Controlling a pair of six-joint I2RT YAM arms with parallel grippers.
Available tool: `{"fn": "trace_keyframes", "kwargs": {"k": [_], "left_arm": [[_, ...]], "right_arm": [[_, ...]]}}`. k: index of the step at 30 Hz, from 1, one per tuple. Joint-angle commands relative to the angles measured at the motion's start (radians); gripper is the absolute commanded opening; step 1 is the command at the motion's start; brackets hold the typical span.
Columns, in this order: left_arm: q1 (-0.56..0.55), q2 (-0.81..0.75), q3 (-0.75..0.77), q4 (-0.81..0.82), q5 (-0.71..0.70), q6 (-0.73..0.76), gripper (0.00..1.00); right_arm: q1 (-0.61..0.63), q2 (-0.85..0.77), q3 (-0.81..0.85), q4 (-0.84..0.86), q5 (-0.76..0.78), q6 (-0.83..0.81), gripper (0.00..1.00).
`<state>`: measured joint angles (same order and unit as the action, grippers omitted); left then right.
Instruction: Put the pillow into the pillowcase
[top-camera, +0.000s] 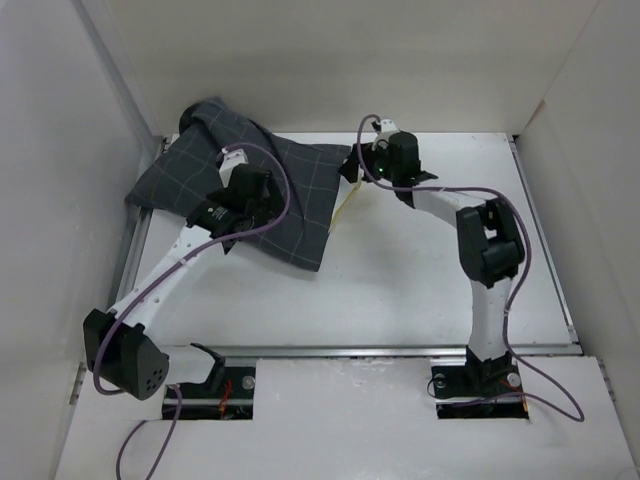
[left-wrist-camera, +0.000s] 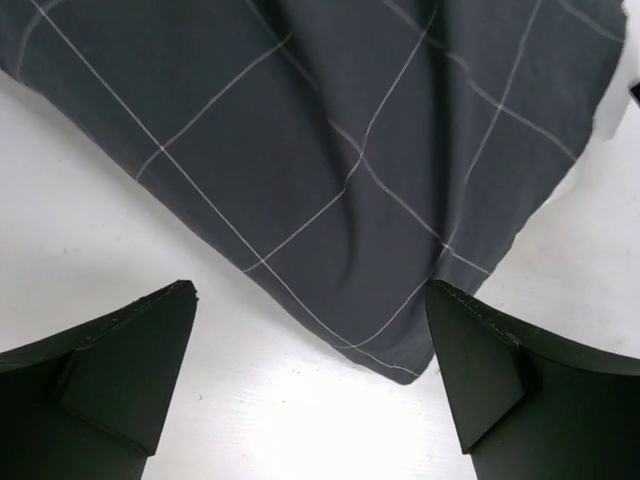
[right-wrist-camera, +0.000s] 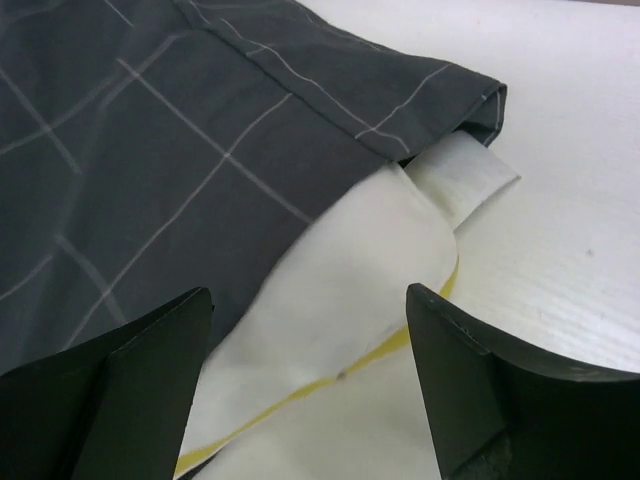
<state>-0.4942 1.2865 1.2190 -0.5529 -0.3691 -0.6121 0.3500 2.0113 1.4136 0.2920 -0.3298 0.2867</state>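
The white table (top-camera: 400, 290) carries everything, and the pillowcase (top-camera: 250, 190) is the thing to place the rest by. It lies spread at the far left of the table, its back part bunched up against the enclosure walls (top-camera: 60, 200). It is a dark charcoal fabric crossed by a thin light grid, softly creased and rounded, which suggests it is filled.

The pillow (right-wrist-camera: 340, 290) sits almost wholly inside the pillowcase. Only one cream corner pokes out of the hemmed mouth on the pillowcase's right side. By my reading the stuffing is nearly done, and what is left is to tuck this corner under the hem.

The left gripper (left-wrist-camera: 310, 370) hangs above the pillowcase's near edge. Its two dark fingers are spread wide with nothing between them, and the pillowcase's near corner lies just beside the right finger. It looks placed to pin or lift that edge if the fabric needs steadying.

The right gripper (right-wrist-camera: 310, 380) hovers at the pillowcase's mouth, directly over the exposed pillow corner. Its jaws are parted wide and hold nothing, which I judge puts it in a good position to pinch the hem or push the corner in.

A brighter yellow edge band (right-wrist-camera: 300, 395) runs along the pillow's exposed seam. A small white tag (right-wrist-camera: 465, 175) sticks out just under the pillowcase's hem, resting on the table.
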Motion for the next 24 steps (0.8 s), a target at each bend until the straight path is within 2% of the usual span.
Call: {"fn": "trace_keyframes", "kwargs": {"k": [1,3,5,6,7,8,9,12,13,15,16,19,20,21,23,24], "left_arm": [[0.028,-0.018,-0.053,0.068,0.073,-0.037,0.99],[0.039,-0.009,-0.062,0.079,0.104,-0.037,0.99],[0.039,0.017,-0.062,0.088,0.125,-0.023,0.99],[0.039,0.036,-0.062,0.099,0.125,-0.023,0.99],[0.039,0.059,-0.062,0.099,0.125,-0.023,0.99],[0.039,0.071,-0.053,0.099,0.125,-0.023,0.99],[0.039,0.082,-0.053,0.099,0.125,-0.014,0.99],[0.039,0.132,-0.033,0.136,0.137,-0.005,0.99],[0.049,0.146,-0.033,0.136,0.137,-0.005,0.99],[0.049,0.189,-0.024,0.166,0.147,-0.005,0.99],[0.049,0.204,-0.024,0.179,0.156,-0.005,0.99],[0.059,0.273,-0.015,0.231,0.191,0.032,0.99],[0.059,0.290,-0.015,0.231,0.191,0.043,0.99],[0.059,0.319,0.000,0.243,0.191,0.052,0.99],[0.048,0.329,0.037,0.243,0.161,0.095,0.99],[0.039,0.329,0.049,0.243,0.127,0.112,0.99]], "right_arm": [[0.033,0.131,0.200,-0.158,-0.017,-0.133,0.84],[0.043,0.240,0.335,-0.229,-0.029,-0.133,0.84],[0.043,0.299,0.421,-0.296,-0.078,-0.133,0.75],[0.043,0.314,0.450,-0.312,-0.098,-0.133,0.43],[0.034,0.305,0.450,-0.312,-0.115,-0.133,0.27],[0.033,0.284,0.420,-0.312,-0.129,-0.133,0.15],[0.033,0.249,0.306,-0.303,-0.138,-0.117,0.00],[0.033,0.040,0.026,-0.121,-0.123,-0.025,0.00],[0.033,-0.020,-0.172,-0.029,-0.123,0.014,0.00],[0.033,-0.181,-0.350,0.028,-0.105,0.126,0.00],[0.033,-0.228,-0.502,0.050,-0.092,0.158,0.00],[0.070,-0.385,-0.655,0.078,-0.168,0.161,0.02],[0.137,-0.416,-0.697,0.056,-0.211,0.135,0.19],[0.173,-0.481,-0.697,0.026,-0.201,0.067,0.27],[0.242,-0.546,-0.653,-0.072,-0.139,-0.036,0.34],[0.251,-0.618,-0.638,-0.177,-0.112,-0.081,0.37]]}}
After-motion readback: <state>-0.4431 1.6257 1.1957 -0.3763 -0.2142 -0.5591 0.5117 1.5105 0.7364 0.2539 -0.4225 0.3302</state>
